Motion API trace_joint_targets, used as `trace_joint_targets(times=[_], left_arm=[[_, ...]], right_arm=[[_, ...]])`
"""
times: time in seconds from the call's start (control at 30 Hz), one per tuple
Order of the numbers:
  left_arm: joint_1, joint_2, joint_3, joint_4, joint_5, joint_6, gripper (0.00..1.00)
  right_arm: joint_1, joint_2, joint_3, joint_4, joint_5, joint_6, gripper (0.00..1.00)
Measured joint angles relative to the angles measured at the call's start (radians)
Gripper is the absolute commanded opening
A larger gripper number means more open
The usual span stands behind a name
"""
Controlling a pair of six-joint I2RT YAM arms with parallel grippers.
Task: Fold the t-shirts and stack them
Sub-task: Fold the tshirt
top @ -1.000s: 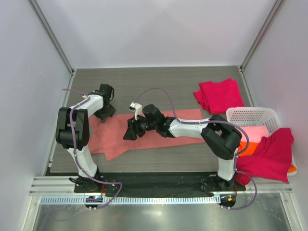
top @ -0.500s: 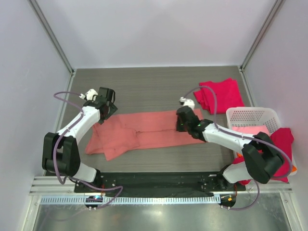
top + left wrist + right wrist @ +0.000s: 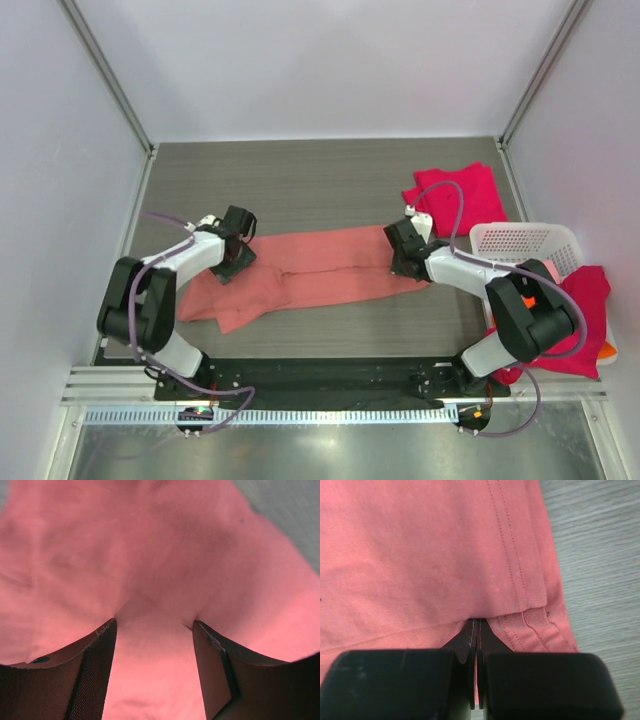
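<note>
Two grippers are working the salmon shirt [image 3: 320,272], lying stretched across the table [image 3: 300,180]: right gripper [image 3: 476,625] is pinching its hem, left gripper [image 3: 155,625] is pressing spread on the other end (nothing gripped), probably needing to close before folding.

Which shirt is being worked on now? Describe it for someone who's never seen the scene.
On the grey table, look across the middle. The salmon-pink t-shirt lies there in a long strip, with the left pincer at one end and the right pincer at the other. Only it is laid out: the crimson t-shirt is folded, and the other shirts are heaped at the white basket.
</note>
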Motion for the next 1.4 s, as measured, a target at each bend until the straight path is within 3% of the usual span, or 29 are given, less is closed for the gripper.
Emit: trace_joint_targets(times=[0.23, 0.37, 0.57, 0.73, 0.87, 0.9, 1.1, 1.23, 1.27, 1.4], left_arm=[[0.002, 0.236, 0.195, -0.036, 0.036, 0.050, 0.61], [0.002, 0.360, 0.355, -0.064, 0.042, 0.076, 0.59], [0.000, 0.642, 0.790, -0.138, 0.115, 0.142, 0.56], [-0.026, 0.888, 1.190, -0.146, 0.222, 0.196, 0.58], [-0.050, 1.013, 1.394, -0.119, 0.363, 0.221, 0.64], [-0.054, 1.040, 1.432, -0.105, 0.401, 0.224, 0.66], [-0.051, 1.073, 1.467, 0.013, 0.543, 0.227, 0.72], [-0.020, 1.073, 1.467, 0.110, 0.655, 0.214, 0.77], [-0.010, 1.073, 1.466, 0.136, 0.688, 0.214, 0.83], [0.014, 0.986, 1.321, 0.211, 0.754, 0.231, 0.97]], right_arm=[[0.071, -0.004, -0.007, 0.011, 0.000, 0.047, 0.01], [0.249, -0.024, -0.029, 0.011, -0.001, 0.132, 0.01], [0.625, 0.126, 0.116, 0.034, -0.056, 0.290, 0.01], [0.778, 0.274, 0.300, 0.039, -0.159, 0.316, 0.04], [0.777, 0.266, 0.360, 0.022, -0.184, 0.288, 0.25], [0.766, 0.250, 0.369, 0.021, -0.183, 0.276, 0.35], [0.625, 0.045, 0.343, 0.029, -0.183, 0.219, 0.39], [0.460, -0.095, 0.274, 0.050, -0.182, 0.183, 0.62], [0.417, -0.122, 0.248, 0.054, -0.179, 0.169, 0.66], [0.326, -0.177, 0.146, 0.054, -0.179, 0.133, 0.66]])
